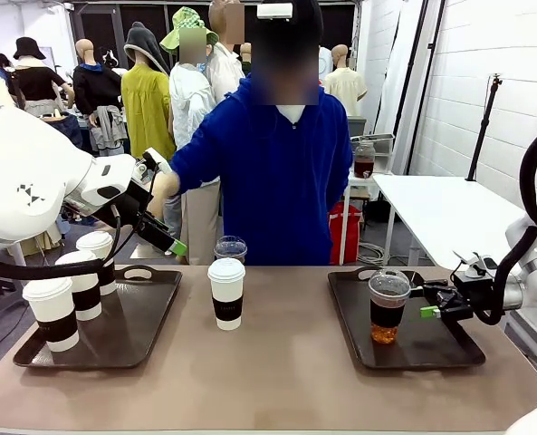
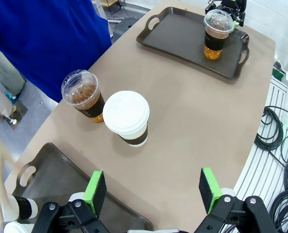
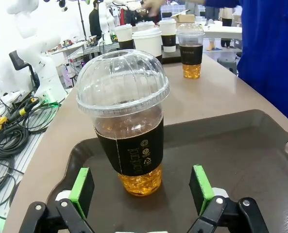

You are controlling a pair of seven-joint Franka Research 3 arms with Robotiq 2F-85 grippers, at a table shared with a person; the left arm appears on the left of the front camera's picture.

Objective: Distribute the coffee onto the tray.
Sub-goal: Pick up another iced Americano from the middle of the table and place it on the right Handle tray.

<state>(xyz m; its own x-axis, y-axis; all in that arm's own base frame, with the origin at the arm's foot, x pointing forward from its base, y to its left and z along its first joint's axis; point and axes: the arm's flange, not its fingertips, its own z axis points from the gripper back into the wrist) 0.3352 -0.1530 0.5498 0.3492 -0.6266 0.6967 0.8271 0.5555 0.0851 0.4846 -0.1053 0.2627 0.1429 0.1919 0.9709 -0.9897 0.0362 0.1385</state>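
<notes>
Six coffees total: four white lidded cups and two clear dome-lidded cups. Three of the white ones (image 1: pixel 80 285) stood on the left tray (image 1: pixel 141 337), and the fourth (image 1: pixel 226 292) sat mid-table (image 1: pixel 286 372) with one clear cup (image 1: pixel 230 247) just behind it. The other clear cup (image 1: pixel 388 308) stood upright on the right tray (image 1: pixel 442 349).

The right gripper (image 3: pixel 141 188) was low over that tray, reaching in from its outer end. Its jaws were wide apart with the cup just ahead of the pads (image 3: pixel 83 187), not clamped. The left gripper (image 2: pixel 152 189) hung raised above the left tray, tilted toward the middle cups, jaws spread and empty. A person's hand (image 1: pixel 164 188) was stretched out near it.
</notes>
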